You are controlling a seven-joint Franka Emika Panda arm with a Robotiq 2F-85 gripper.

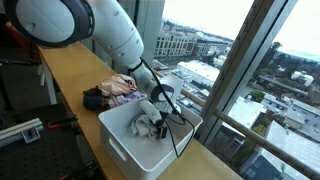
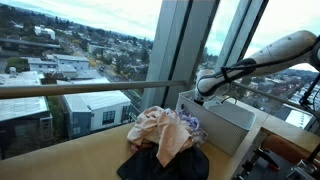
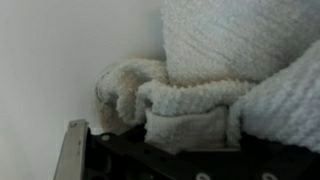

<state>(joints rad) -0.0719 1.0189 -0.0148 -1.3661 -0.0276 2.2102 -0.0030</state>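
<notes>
My gripper (image 1: 163, 108) is lowered into a white plastic bin (image 1: 115, 142) on the wooden counter, right on a fluffy white cloth (image 1: 148, 125) that lies inside. In the wrist view the white cloth (image 3: 200, 95) fills most of the picture, bunched in thick folds. One fold presses against the gripper's dark body (image 3: 150, 160), and the bin's pale wall (image 3: 50, 70) is on the left. One fingertip shows clear of the cloth at the left, and the jaws are mostly open and closing. In an exterior view the gripper (image 2: 205, 88) dips over the bin (image 2: 228, 128) from the right.
A heap of pink, purple and dark clothes (image 1: 115, 90) lies on the counter beside the bin; the same heap (image 2: 165, 138) also shows in an exterior view. Tall windows with a handrail (image 2: 90, 88) run along the counter's far edge.
</notes>
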